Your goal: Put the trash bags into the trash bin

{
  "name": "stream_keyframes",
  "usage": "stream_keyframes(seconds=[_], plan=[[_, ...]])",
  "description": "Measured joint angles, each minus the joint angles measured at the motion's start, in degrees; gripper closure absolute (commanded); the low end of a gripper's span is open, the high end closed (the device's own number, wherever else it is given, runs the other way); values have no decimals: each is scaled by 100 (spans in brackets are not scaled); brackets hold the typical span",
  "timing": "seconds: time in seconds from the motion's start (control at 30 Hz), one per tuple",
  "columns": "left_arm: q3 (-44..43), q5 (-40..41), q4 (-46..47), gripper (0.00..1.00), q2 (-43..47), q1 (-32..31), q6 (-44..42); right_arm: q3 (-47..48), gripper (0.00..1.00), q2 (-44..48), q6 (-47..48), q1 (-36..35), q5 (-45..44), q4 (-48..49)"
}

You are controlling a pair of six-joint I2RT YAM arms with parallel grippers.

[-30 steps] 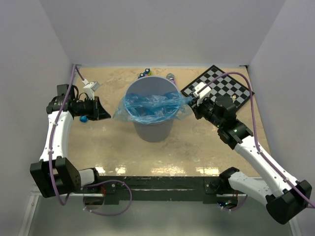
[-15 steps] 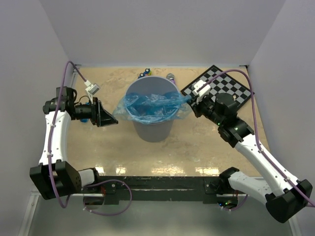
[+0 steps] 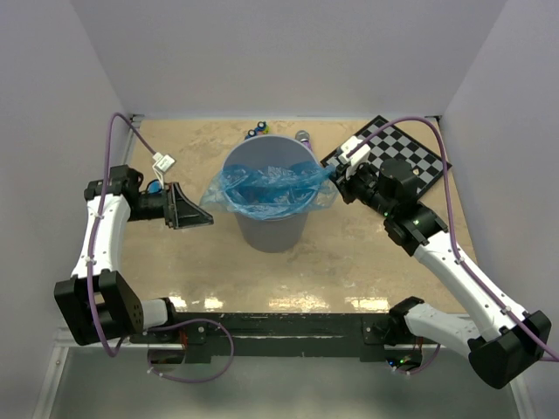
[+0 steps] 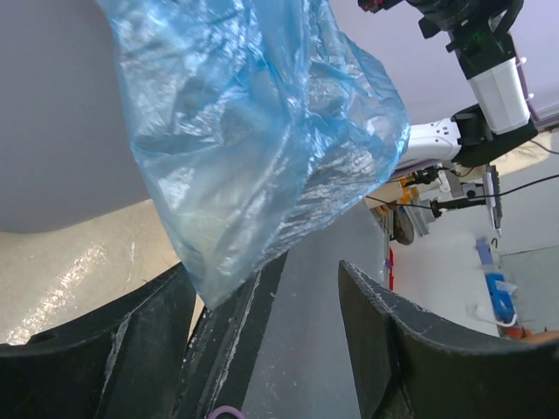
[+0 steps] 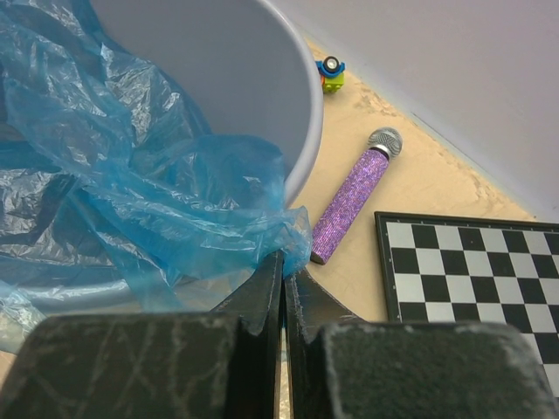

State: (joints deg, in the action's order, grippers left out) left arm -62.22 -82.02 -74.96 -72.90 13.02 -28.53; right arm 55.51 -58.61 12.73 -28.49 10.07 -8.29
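The grey trash bin (image 3: 272, 223) stands mid-table, and a blue trash bag (image 3: 266, 194) is spread over its mouth, with flaps hanging outside the rim on both sides. My right gripper (image 3: 339, 182) is shut on the bag's right edge, which bunches at the fingertips (image 5: 284, 262) just outside the bin wall (image 5: 218, 78). My left gripper (image 3: 203, 218) sits open beside the left flap. In the left wrist view the bag (image 4: 253, 131) hangs loose over the bin (image 4: 61, 113). Its lowest corner dangles near one finger (image 4: 131, 340), and nothing is pinched.
A purple glittery microphone (image 5: 349, 205) lies behind the bin, next to a chessboard (image 3: 410, 157) at the back right. Small toys (image 3: 256, 133) sit at the back wall. A white connector on a purple cable (image 3: 162, 161) hangs above the left arm.
My left gripper went from shut to open and its wrist swung, bringing the fingers closer to the bag's left flap. The right gripper stayed shut on the bag, shifting slightly back.
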Motion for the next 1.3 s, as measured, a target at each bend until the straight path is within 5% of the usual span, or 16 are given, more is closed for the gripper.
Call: stream_keyframes(seconds=[0.33, 0.73, 0.93, 1.3], plan=[[-433, -92, -4, 32, -717, 2, 105, 0, 99, 4, 0, 0, -2, 15], [-874, -175, -11, 57, -994, 0, 197, 0, 99, 20, 0, 2, 0, 63], [-874, -177, -20, 100, -1003, -142, 190, 0, 100, 17, 0, 2, 2, 66], [-1679, 293, -37, 100, -726, -195, -140, 85, 100, 262, 188, 2, -9, -275]])
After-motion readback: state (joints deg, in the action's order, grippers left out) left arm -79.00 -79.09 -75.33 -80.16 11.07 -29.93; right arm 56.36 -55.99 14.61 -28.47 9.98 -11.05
